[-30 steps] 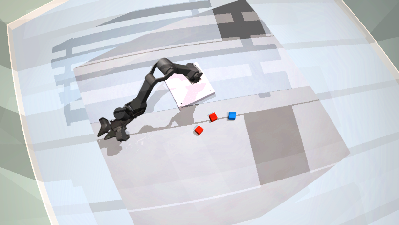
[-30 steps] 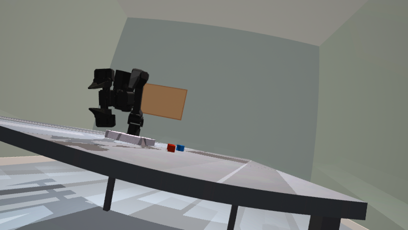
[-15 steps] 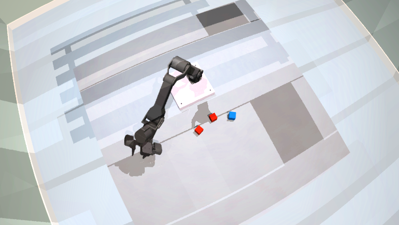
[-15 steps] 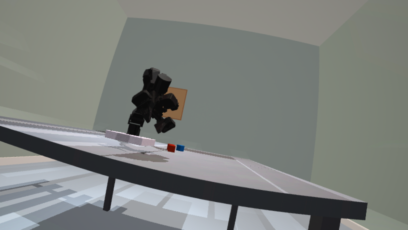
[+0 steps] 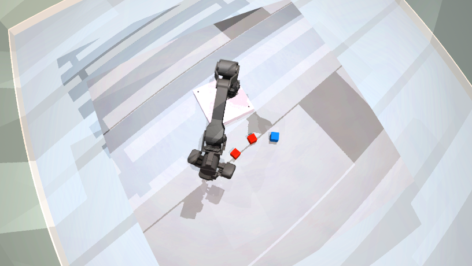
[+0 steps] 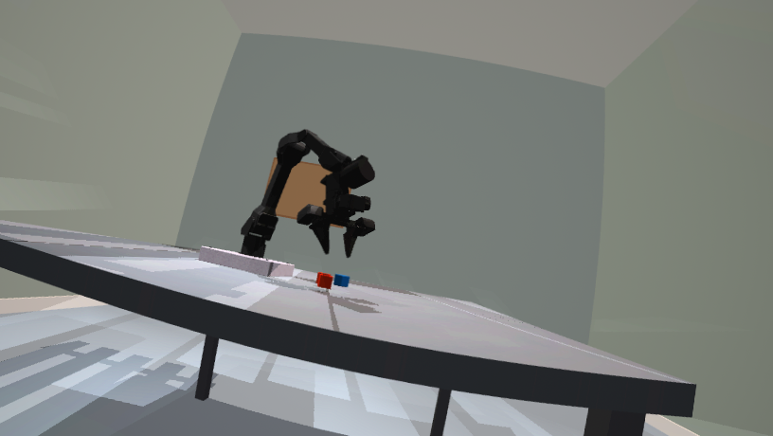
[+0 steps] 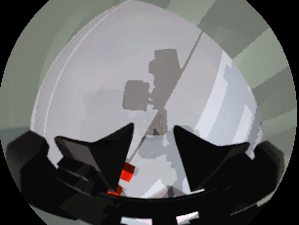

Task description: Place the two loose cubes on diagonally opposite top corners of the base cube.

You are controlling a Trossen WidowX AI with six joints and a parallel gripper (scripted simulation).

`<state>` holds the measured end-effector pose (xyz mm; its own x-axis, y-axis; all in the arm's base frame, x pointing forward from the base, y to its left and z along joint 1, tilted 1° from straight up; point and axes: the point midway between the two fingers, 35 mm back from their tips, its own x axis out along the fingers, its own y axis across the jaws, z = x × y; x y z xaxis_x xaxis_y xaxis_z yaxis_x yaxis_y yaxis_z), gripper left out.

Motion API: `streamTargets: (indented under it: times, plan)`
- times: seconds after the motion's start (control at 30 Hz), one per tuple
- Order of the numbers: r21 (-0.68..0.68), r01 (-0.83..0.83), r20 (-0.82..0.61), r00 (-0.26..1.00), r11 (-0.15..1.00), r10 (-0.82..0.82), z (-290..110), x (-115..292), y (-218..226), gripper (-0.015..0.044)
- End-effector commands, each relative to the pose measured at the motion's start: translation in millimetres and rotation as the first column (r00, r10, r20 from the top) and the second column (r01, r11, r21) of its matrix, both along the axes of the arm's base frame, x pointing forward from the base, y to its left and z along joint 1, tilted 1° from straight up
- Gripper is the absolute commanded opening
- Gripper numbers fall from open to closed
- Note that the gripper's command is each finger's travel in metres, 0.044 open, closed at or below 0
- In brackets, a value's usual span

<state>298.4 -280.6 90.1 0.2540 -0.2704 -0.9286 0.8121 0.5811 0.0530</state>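
Two red cubes stand apart on the table. The nearer red cube [image 5: 235,153] [image 6: 324,281] [image 7: 127,174] is beside the gripper in the overhead view. The farther red cube [image 5: 251,138] is mostly hidden behind it in the exterior view and partly hidden low in the wrist view. A blue cube [image 5: 274,136] [image 6: 341,281] stands separately beyond them, with nothing on top; I cannot see it in the wrist view. My gripper [image 6: 337,255] [image 7: 153,127] points down, open and empty, well above the table and off to one side of the cubes. Its fingertips are hidden in the top view.
The arm stands on a pale base plate [image 5: 206,105] [image 6: 232,260], which rises slightly above the table at the cubes' side. The dark table edge [image 6: 379,343] shows in the exterior view. A brown panel [image 6: 303,190] is behind the arm. Shadows cross the table.
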Motion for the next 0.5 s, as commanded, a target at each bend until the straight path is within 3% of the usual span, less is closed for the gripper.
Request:
streamTargets:
  times: [0.0,0.2,0.47]
  plan:
    - [0.183,0.163,-0.073,0.986,0.97,-0.152,17.6,-4.9,72.4,0.0265]
    - [0.28,0.344,-0.225,0.931,0.896,-0.288,35.2,-27.0,138.3,0.0265]
    - [0.282,0.357,-0.236,0.926,0.89,-0.296,36.5,-28.9,142.4,0.0265]
